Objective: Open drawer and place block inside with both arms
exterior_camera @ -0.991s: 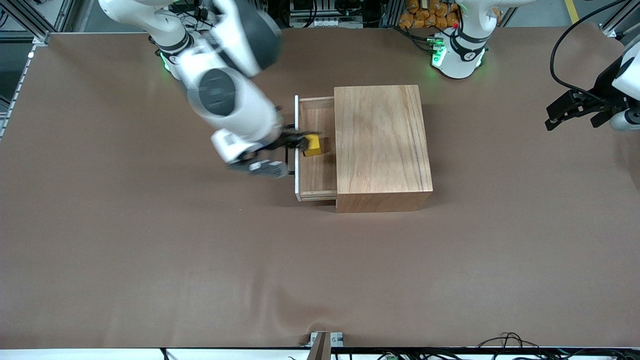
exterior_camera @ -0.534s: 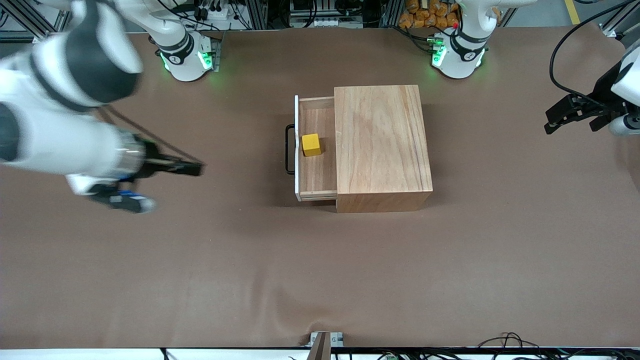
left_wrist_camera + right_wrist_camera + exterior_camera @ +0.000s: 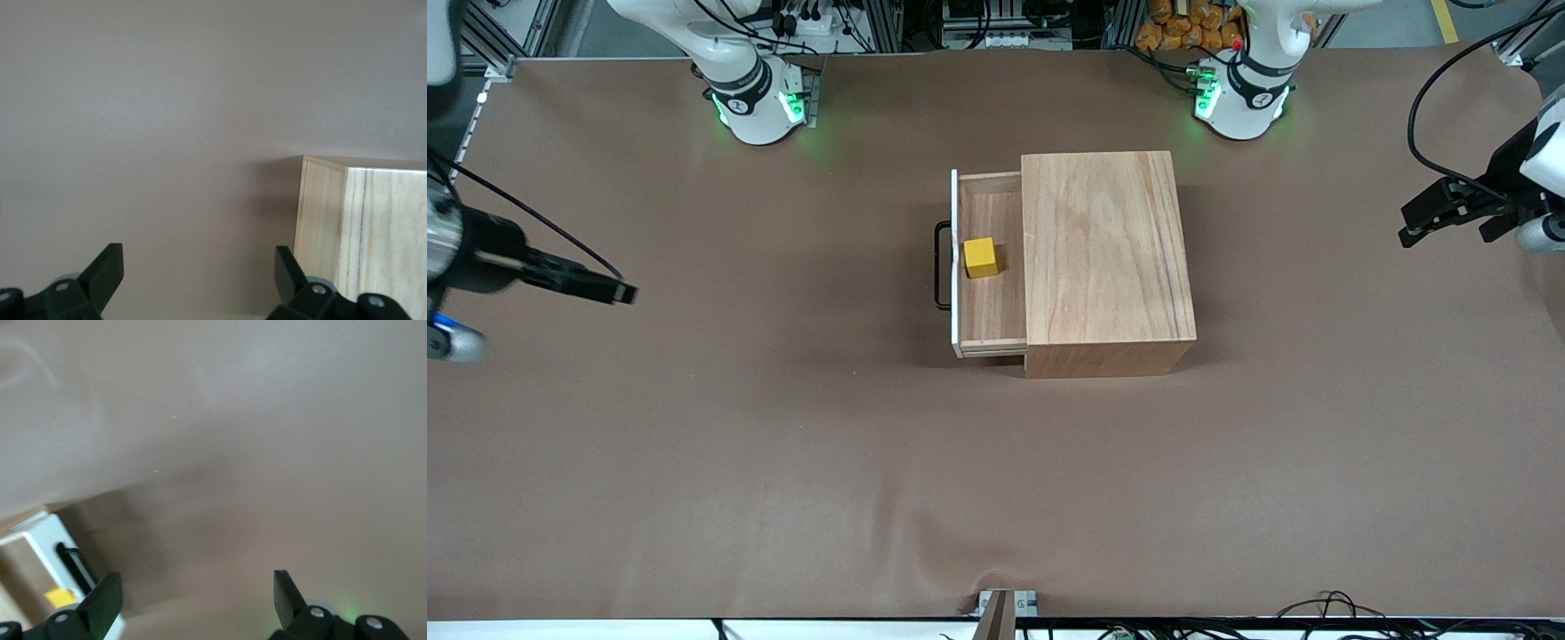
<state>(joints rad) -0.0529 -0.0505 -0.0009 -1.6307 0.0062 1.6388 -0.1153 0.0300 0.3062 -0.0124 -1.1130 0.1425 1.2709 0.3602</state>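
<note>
The right tool (image 3: pixel 193 603) hangs over the bare brown surface (image 3: pixel 233 440), its two black fingers (image 3: pixel 103 600) spread wide with nothing between them. Well apart from it, the drawer (image 3: pixel 33 537) shows its white front, with the black handle (image 3: pixel 77 567) on that front and the yellow block (image 3: pixel 59 596) inside.

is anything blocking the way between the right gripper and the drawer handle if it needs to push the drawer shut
Nothing visible does. The right gripper hangs open over bare table toward the right arm's end, and only brown surface lies between it and the black handle. The yellow block sits inside the open drawer.
</note>
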